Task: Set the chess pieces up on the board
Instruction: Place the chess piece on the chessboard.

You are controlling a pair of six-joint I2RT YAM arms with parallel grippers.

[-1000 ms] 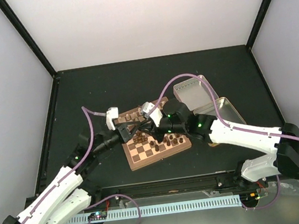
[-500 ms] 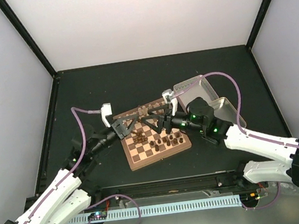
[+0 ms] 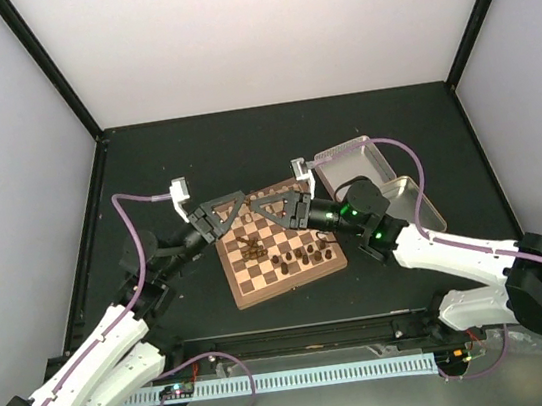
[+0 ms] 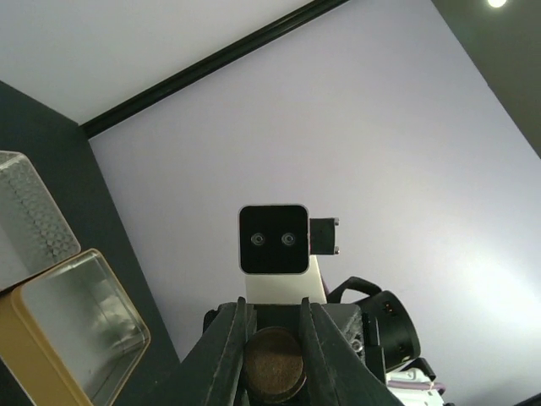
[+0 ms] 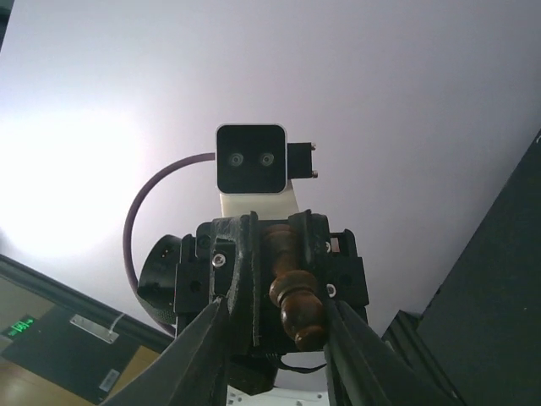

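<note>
The board (image 3: pixel 291 287) lies mid-table with several dark chess pieces (image 3: pixel 299 256) standing on its near half. Above its far edge my two grippers meet tip to tip. My left gripper (image 3: pixel 234 208) (image 4: pixel 272 342) is shut on a dark brown chess piece (image 4: pixel 272 365), whose round base faces the left wrist camera. In the right wrist view that piece (image 5: pixel 297 304) points its head toward me. My right gripper (image 3: pixel 266 206) (image 5: pixel 275 342) stands round the head with its fingers apart and a gap on the left side.
Two square metal tin halves sit right of the board, one (image 3: pixel 352 169) further back and one (image 3: pixel 414 200) nearer, just behind my right arm. Black frame rails (image 3: pixel 83 229) border the table on both sides.
Both grippers have lifted a little above the board and now face each other. The right gripper opened wide, then narrowed round the head of the piece that the left one holds.
</note>
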